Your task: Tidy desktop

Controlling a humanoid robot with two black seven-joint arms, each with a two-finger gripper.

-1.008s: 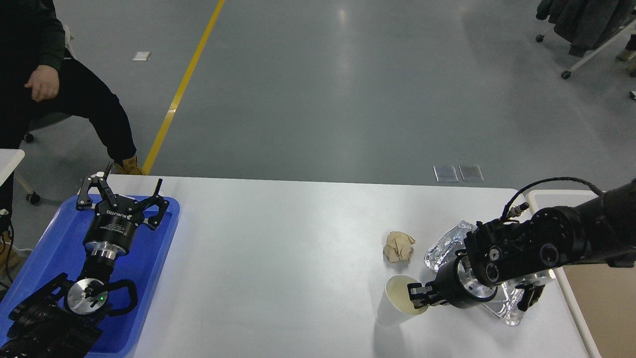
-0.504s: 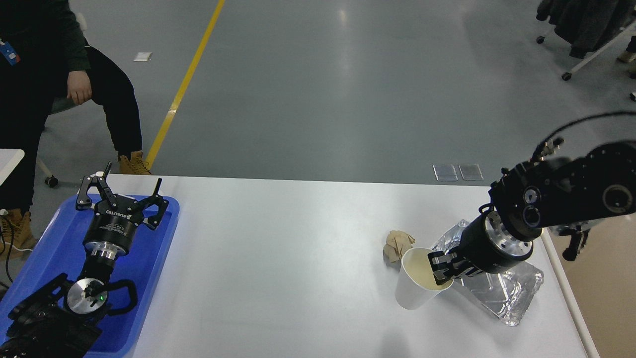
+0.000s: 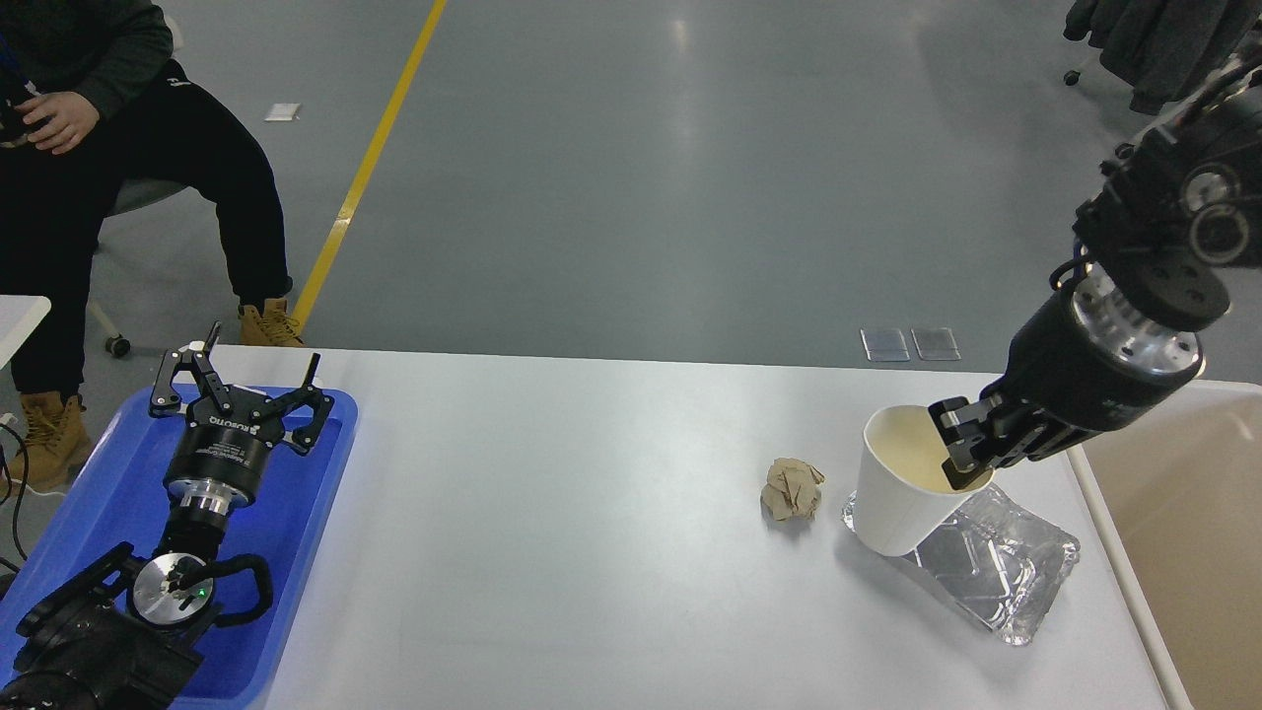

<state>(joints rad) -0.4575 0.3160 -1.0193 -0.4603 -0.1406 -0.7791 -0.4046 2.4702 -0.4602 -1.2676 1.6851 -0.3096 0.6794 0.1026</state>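
The white desktop (image 3: 592, 532) fills the lower view. My right gripper (image 3: 961, 449) is shut on the rim of a white paper cup (image 3: 897, 498) and holds it lifted and tilted above a crumpled foil tray (image 3: 996, 572) at the right. A crumpled brown paper ball (image 3: 792, 489) lies on the desktop just left of the cup. My left gripper (image 3: 237, 380) is open and empty above the blue plastic tray (image 3: 108, 493) at the left edge.
A beige bin with a white rim (image 3: 1183, 513) stands off the desktop's right edge. A seated person (image 3: 118, 148) is beyond the far left corner, with a small white table edge (image 3: 20, 320) at the left.
My right arm has lifted the paper cup off the desktop and carried it up and to the right, over the foil tray. The left arm has not moved. The person shifted.
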